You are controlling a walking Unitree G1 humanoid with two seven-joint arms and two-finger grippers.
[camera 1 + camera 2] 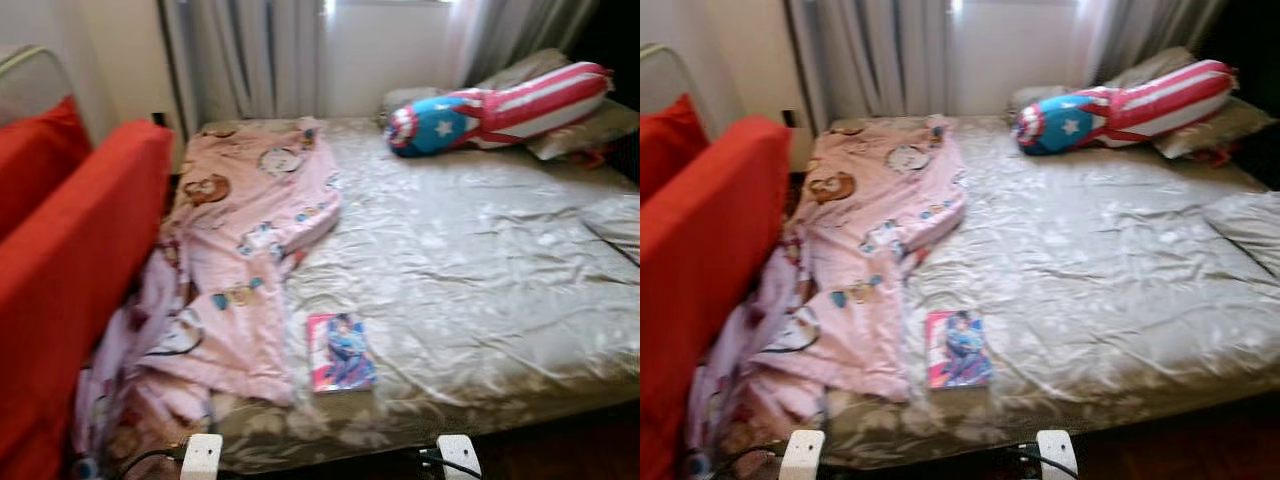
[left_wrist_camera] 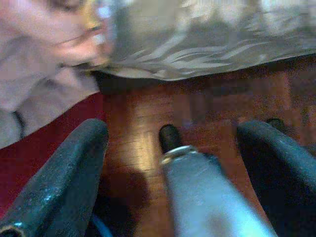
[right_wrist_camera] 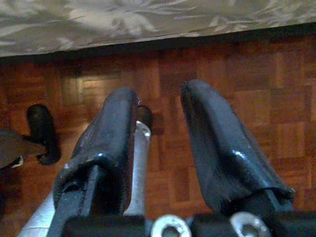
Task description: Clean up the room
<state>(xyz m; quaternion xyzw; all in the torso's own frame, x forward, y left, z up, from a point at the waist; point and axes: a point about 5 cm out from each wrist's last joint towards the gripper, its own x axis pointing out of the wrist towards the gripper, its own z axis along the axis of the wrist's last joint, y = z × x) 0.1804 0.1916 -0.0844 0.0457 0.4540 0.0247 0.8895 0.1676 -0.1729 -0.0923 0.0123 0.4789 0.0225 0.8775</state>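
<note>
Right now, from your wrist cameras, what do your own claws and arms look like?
Each claw has two long, rounded, dark fingers with a scuffed, slightly glossy surface: left claw, right claw. The right claw's fingers mount on black brackets with silver screw heads at the base. In the head views, two white blocks with black cables sit at the lower edge.

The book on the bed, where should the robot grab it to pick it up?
Probably by its near short edge. The book lies flat on the grey sheet, close to the bed's front edge, beside the pink blanket. A gripper coming from the robot's side could slip one finger under that edge and pinch the cover, since a flat book offers no upright part.
</note>
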